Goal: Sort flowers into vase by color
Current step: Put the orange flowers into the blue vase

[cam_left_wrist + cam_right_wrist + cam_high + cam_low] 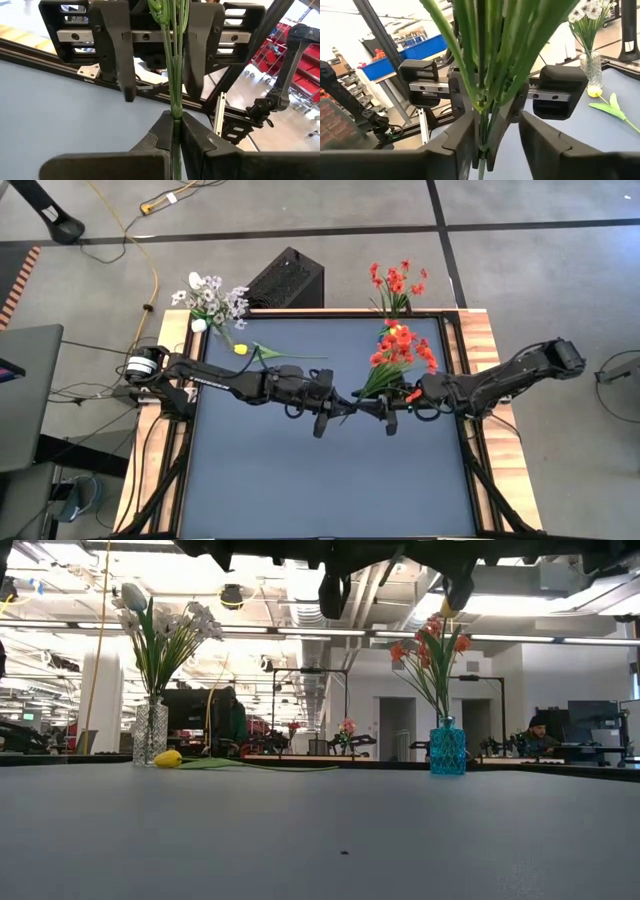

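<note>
Left gripper [340, 408] is clamped on the green stem of the red-orange flowers [400, 348] above the middle of the desk [330, 480]; the right gripper [372, 408] faces it, fingers spread on either side of the same stem and closing. One yellow flower [242, 349] lies on the desk near the clear vase [150, 732] of white blooms; more red ones stand in the blue vase [447, 748].

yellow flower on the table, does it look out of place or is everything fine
Yes. The yellow flower lies flat on the table beside the clear vase of white flowers, in no vase. The red flowers are held mid-air, stem pinched by the left gripper.
</note>
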Robot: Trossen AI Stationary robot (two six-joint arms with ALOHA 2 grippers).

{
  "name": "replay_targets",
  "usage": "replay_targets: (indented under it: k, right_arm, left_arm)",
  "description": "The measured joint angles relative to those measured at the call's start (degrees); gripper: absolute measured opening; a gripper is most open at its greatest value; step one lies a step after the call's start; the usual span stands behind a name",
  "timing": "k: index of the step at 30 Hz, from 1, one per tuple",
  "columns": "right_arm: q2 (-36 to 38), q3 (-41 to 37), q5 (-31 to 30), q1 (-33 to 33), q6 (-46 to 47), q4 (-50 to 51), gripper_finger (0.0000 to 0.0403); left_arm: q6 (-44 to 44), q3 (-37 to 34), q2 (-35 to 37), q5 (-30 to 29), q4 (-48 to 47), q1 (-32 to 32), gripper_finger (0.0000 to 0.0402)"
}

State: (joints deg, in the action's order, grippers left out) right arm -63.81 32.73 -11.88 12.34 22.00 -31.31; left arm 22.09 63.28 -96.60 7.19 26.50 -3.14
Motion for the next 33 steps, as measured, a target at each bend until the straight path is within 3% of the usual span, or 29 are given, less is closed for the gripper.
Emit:
replay_targets:
  k: [4,10,20,27,30,33]
  right_arm:
    - [0.1,0.0,0.0,-0.1,0.0,0.0,0.0139]
    - [0.2,0.1,0.1,-0.4,-1.3,0.5,0.0036]
    - [1.6,0.1,-0.1,-0.5,-1.6,3.4,0.0035]
    - [13.5,0.1,-0.5,0.2,-1.7,18.2,0.0034]
    - [20.8,0.1,-4.7,1.4,-1.4,29.3,0.0034]
    - [27.5,0.1,-14.5,3.0,0.5,41.8,0.0034]
  left_arm:
    - [0.1,0.0,0.0,0.0,0.0,0.0,0.0002]
    - [0.2,-0.1,0.0,-0.5,-0.3,0.1,0.0014]
    - [1.1,-0.1,0.3,2.5,-2.1,1.6,0.0141]
    - [3.7,-0.1,3.4,7.6,-13.7,5.4,0.0192]
    - [3.4,-0.1,5.2,5.9,-18.6,6.4,0.0193]
    - [3.4,-0.1,6.5,1.9,-21.2,6.7,0.0194]
